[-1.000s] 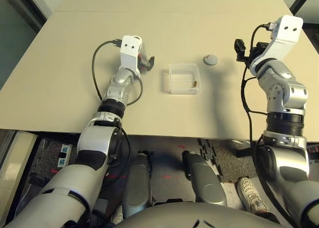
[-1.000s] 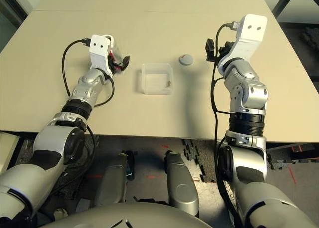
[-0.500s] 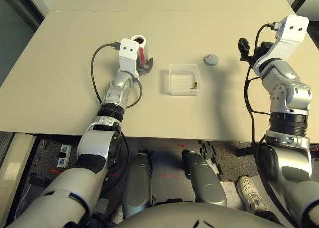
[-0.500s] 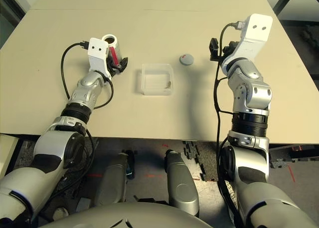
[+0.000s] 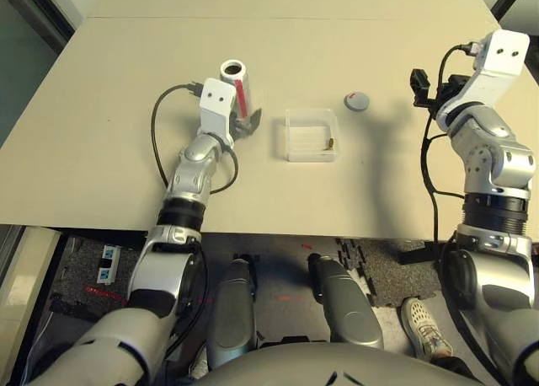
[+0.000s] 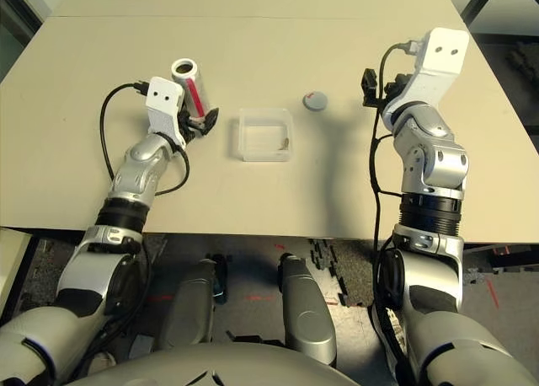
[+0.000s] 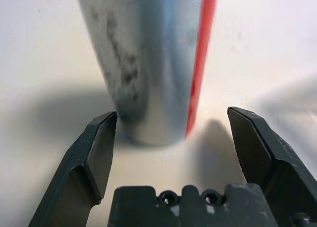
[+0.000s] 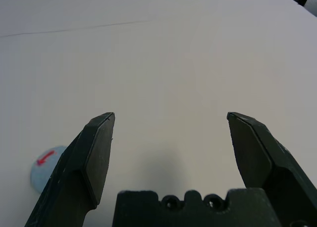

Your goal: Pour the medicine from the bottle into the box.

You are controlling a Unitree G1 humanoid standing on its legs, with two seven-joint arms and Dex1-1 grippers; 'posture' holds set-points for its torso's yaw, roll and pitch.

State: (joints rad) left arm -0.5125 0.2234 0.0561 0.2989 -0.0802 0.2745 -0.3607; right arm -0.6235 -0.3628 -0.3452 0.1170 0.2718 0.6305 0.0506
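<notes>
bottle upright on the table, medicine in the box

bottle (image 5: 233,84) bears a red stripe, no legible writing; left gripper (image 7: 171,138) gapes just short of it, not touching; medicine (image 5: 331,140) lies by the box's (image 5: 310,133) right wall; cap (image 5: 356,102) shows a red mark; right gripper (image 8: 171,138) spread wide over bare tabletop
</notes>
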